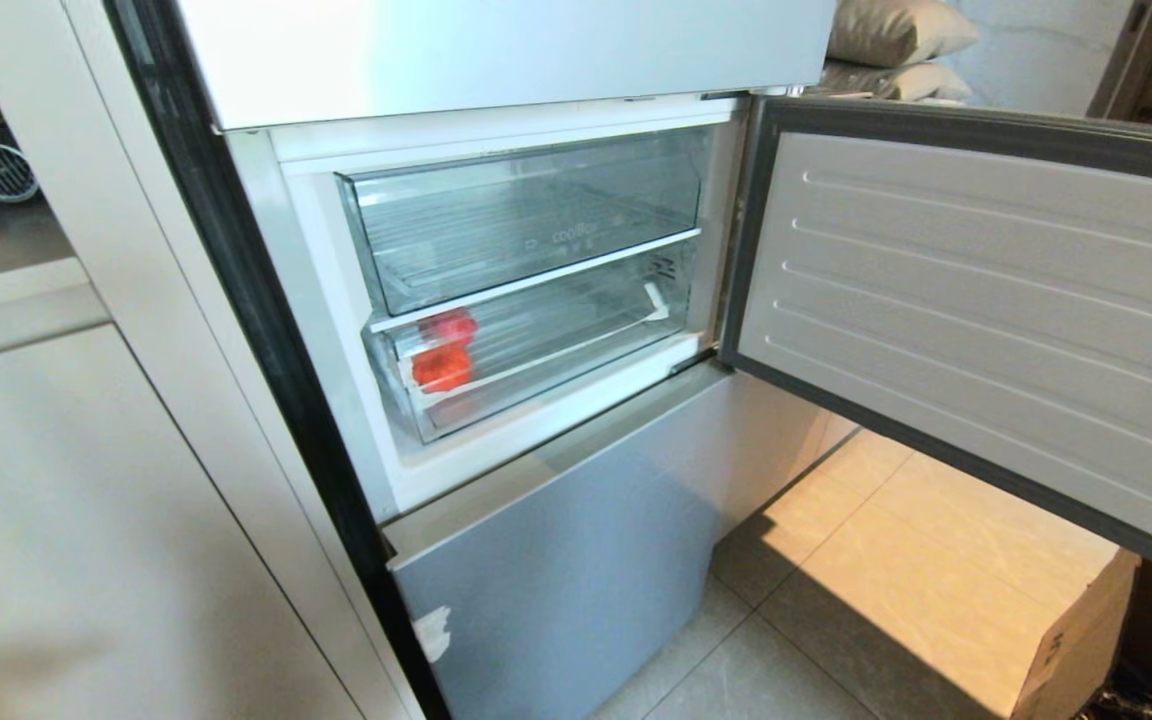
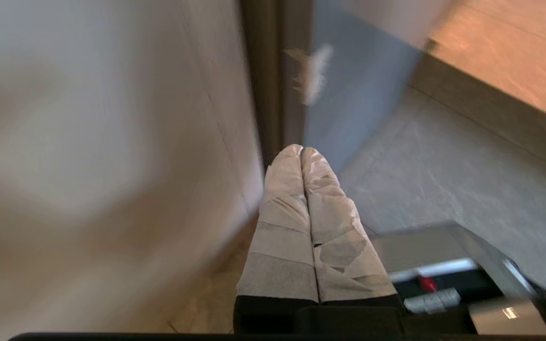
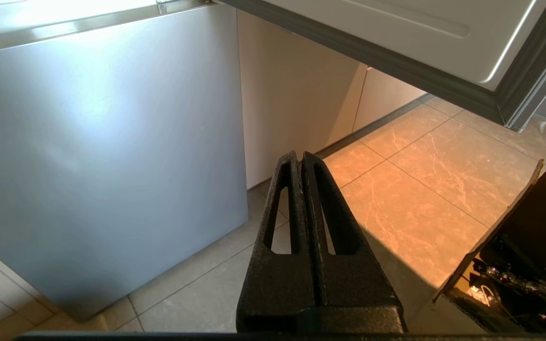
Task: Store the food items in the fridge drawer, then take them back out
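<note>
The red food items [image 1: 444,352] are seen inside the pushed-in fridge drawer [image 1: 536,345], toward its left end, well above both empty, pressed-shut grippers, left gripper [image 2: 301,151] and right gripper [image 3: 300,156], hanging low by the floor.

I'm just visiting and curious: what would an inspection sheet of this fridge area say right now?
Surface: tiled floor, partly sunlit.
Job's things: red food items lie inside the lower clear fridge drawer, which is pushed in; fridge door open.
Clutter: cardboard box on the floor under the door.
Grippers: left claw shut, empty, low by the fridge's edge; right claw shut, empty, above the floor.
Cables: a tangle in the cardboard box.
Surroundings: upper clear bin, pale cabinet panel, cushions.
</note>
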Controlling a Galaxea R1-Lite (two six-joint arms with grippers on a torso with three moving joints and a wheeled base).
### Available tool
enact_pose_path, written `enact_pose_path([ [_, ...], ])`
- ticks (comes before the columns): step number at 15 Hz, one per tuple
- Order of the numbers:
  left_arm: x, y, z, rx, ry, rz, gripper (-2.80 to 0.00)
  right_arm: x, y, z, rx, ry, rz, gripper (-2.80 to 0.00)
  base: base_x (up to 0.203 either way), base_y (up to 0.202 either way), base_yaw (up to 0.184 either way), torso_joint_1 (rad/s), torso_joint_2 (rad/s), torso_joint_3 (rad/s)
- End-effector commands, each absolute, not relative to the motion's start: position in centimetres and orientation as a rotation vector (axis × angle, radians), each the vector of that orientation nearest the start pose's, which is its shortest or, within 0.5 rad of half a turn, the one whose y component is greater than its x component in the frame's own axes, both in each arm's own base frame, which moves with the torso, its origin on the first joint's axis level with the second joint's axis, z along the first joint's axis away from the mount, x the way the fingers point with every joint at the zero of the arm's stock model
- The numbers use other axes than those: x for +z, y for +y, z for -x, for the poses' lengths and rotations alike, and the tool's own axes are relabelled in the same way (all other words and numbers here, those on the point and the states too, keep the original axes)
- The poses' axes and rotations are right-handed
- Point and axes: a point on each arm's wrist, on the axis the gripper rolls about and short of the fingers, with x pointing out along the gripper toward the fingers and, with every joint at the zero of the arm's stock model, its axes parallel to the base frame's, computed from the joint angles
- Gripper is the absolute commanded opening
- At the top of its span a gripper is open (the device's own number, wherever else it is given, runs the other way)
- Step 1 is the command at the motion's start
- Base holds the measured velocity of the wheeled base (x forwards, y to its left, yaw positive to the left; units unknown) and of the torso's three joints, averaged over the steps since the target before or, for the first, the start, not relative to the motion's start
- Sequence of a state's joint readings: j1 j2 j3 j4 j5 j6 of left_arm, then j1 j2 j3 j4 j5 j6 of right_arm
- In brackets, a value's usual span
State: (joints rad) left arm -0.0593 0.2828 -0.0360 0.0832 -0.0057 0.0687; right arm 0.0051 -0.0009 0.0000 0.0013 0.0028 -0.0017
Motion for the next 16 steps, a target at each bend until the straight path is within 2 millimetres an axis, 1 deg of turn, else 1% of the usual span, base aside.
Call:
enact_pose_path([
  [1,7.9,0.0,0.6,0.024,0.308,-0.073,-2.8,7.6,0.0,2.3,0.009,0.001,0.012,-2.8,0.0,0.0,0.0,0.0,0.0,0.0],
  [2,7.9,-0.1,0.8,0.015,0.28,-0.086,-2.8,7.5,0.0,2.3,0.01,0.001,0.007,-2.8,0.0,0.0,0.0,0.0,0.0,0.0],
  [5,7.6,-0.1,2.4,-0.035,0.064,-0.121,-2.8,7.5,0.0,2.3,0.012,0.001,0.009,-2.8,0.0,0.0,0.0,0.0,0.0,0.0],
  [6,7.5,-0.1,2.5,-0.04,0.026,-0.122,-2.8,7.5,0.0,2.3,0.012,0.001,0.011,-2.8,0.0,0.0,0.0,0.0,0.0,0.0],
  [9,7.5,0.0,2.3,-0.01,0.003,-0.028,-2.8,7.5,0.0,2.3,0.018,0.001,0.038,-2.8,0.0,0.0,0.0,0.0,0.0,0.0],
  [13,7.6,0.0,2.3,-0.006,0.001,-0.014,-2.8,7.6,0.0,2.3,0.008,0.004,0.032,-2.8,0.0,0.0,0.0,0.0,0.0,0.0],
  [14,7.6,0.0,2.3,-0.006,0.001,-0.014,-2.8,7.9,0.0,2.4,-0.001,-0.008,0.029,-2.8,0.0,0.0,0.0,0.0,0.0,0.0],
  [15,7.6,0.0,2.3,-0.006,0.001,-0.012,-2.8,8.9,-0.1,2.7,-0.032,-0.031,0.028,-2.8,0.0,0.0,0.0,0.0,0.0,0.0],
  [16,7.5,0.0,2.3,-0.006,0.002,-0.014,-2.8,10.6,-0.2,3.0,-0.082,-0.052,0.018,-2.8,0.0,0.0,0.0,0.0,0.0,0.0],
])
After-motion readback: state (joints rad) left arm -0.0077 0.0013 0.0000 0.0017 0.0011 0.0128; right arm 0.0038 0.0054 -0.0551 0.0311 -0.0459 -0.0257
